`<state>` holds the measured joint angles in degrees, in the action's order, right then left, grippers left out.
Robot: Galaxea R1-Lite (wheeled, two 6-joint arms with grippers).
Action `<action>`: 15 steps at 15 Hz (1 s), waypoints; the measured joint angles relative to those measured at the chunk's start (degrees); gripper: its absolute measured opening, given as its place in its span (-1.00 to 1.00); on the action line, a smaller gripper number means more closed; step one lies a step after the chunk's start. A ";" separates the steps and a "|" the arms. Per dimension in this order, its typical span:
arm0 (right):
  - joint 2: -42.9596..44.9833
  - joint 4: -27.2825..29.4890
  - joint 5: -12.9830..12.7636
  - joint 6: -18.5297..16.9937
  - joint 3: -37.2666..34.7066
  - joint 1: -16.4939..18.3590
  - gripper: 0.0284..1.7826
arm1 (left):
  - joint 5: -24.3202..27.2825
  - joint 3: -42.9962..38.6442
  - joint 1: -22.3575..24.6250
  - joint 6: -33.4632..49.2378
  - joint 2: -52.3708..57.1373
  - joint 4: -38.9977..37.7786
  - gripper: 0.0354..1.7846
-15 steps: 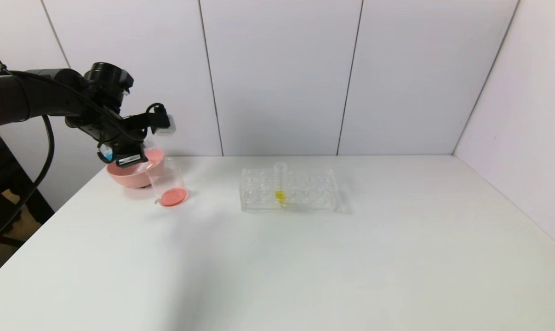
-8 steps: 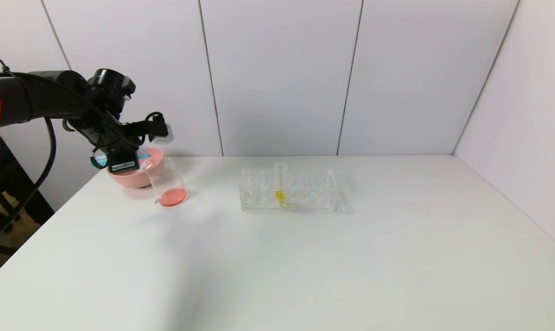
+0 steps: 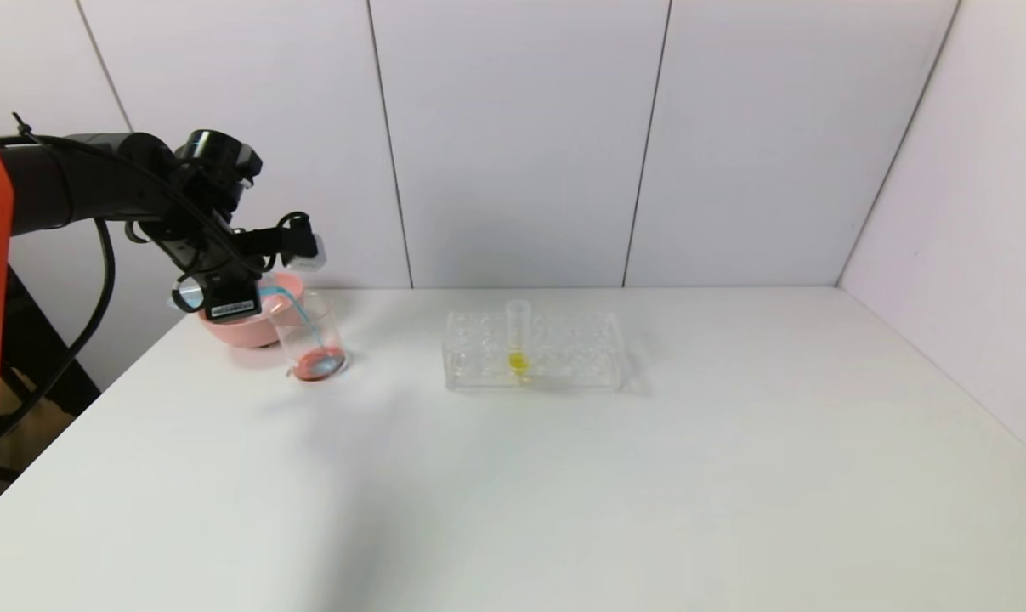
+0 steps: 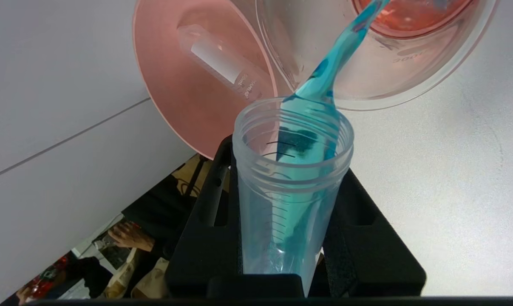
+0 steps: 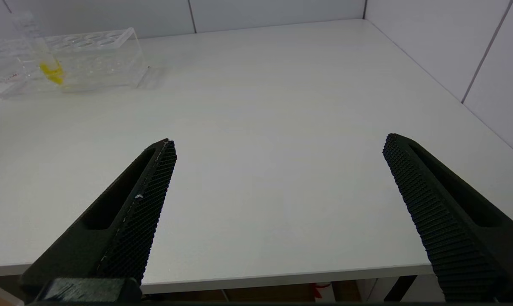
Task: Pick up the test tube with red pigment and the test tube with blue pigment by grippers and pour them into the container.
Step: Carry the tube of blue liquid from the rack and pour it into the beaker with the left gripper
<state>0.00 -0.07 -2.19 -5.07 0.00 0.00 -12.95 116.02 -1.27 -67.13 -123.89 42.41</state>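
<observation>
We see the left black gripper, at ten o'clock on the white desk, with fingers clamped on the tilted clear tube of blue liquid, pouring into the clear beaker with red liquid, while the right gripper hangs with fingers apart.

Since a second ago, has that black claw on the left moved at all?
Yes. The left gripper dropped slightly toward the pink bowl, tipping the test tube with blue pigment so it pours into the container.

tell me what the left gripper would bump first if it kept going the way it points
Probably the clear cylindrical beaker: the left gripper, shut on the blue-pigment test tube, points at its rim; the pink bowl sits beside it.
</observation>
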 joint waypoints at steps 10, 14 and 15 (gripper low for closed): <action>0.00 0.00 0.00 0.00 0.00 0.00 0.99 | -7.72 0.00 -2.06 -1.79 0.18 1.00 -0.43; 0.00 0.00 0.00 0.00 0.00 0.00 0.99 | -12.61 -0.01 -3.55 -2.68 0.20 0.76 -0.43; 0.00 0.00 0.00 0.00 0.00 0.00 0.99 | -13.20 -0.01 -3.90 -2.85 0.20 0.69 -0.43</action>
<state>0.00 -0.07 -2.19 -5.07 0.00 0.00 -26.15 116.01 -5.17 -69.99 -123.70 43.11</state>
